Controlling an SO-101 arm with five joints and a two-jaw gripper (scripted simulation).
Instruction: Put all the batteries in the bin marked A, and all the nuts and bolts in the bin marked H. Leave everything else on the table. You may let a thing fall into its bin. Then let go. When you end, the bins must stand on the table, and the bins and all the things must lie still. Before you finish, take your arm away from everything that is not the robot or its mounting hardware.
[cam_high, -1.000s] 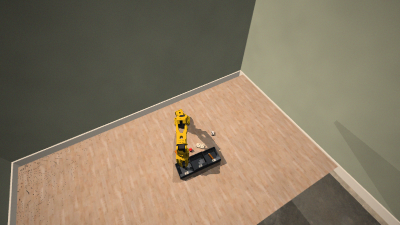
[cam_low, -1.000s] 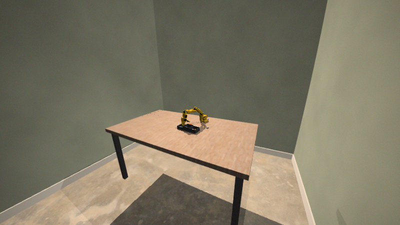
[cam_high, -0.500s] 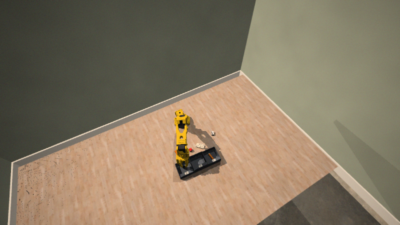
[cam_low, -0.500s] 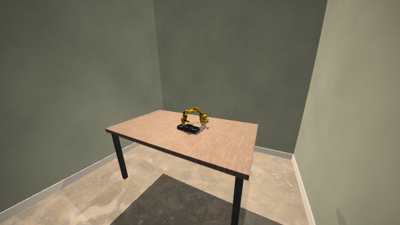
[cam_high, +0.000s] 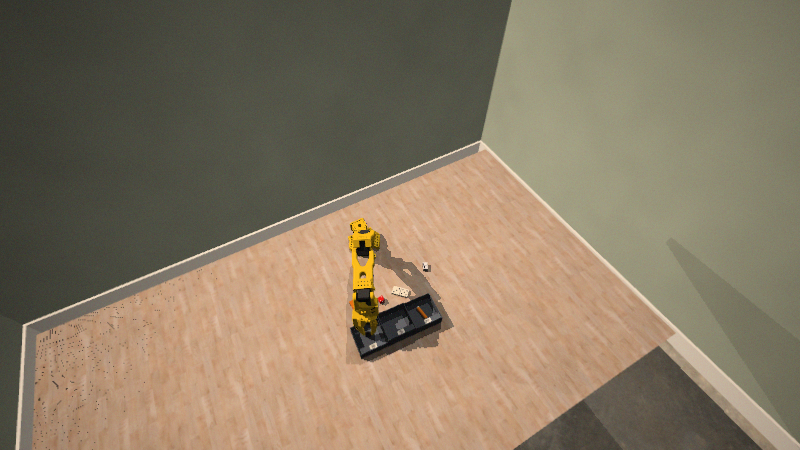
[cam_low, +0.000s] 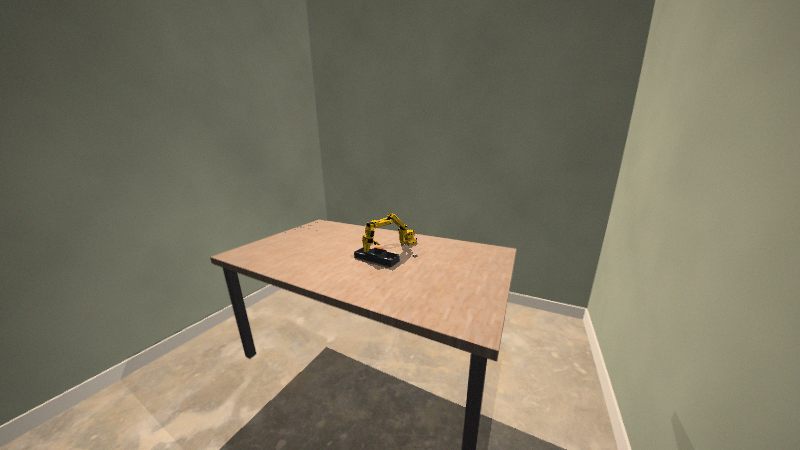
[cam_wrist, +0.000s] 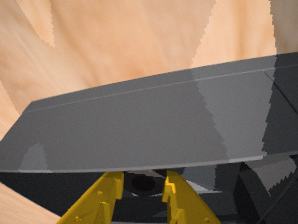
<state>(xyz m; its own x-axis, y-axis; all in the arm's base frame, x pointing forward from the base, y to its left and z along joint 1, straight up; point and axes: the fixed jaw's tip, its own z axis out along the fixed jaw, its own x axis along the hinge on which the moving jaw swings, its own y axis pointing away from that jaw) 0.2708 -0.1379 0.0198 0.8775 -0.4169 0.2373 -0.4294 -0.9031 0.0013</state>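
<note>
My gripper (cam_wrist: 140, 192) is clamped on a small dark item I cannot identify, poised over the end compartment of the black bin row (cam_high: 429, 326) nearest the arm. An orange battery (cam_high: 422, 313) lies in the far end compartment. Toward the desk's back edge, a red piece (cam_high: 381, 300), pale plate (cam_high: 400, 291) and small white part (cam_high: 426, 266) rest on the wood.

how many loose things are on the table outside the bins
3: a red thing by the arm, a pale flat piece behind the bins, a small white thing farther off. The arm may hide more.
</note>
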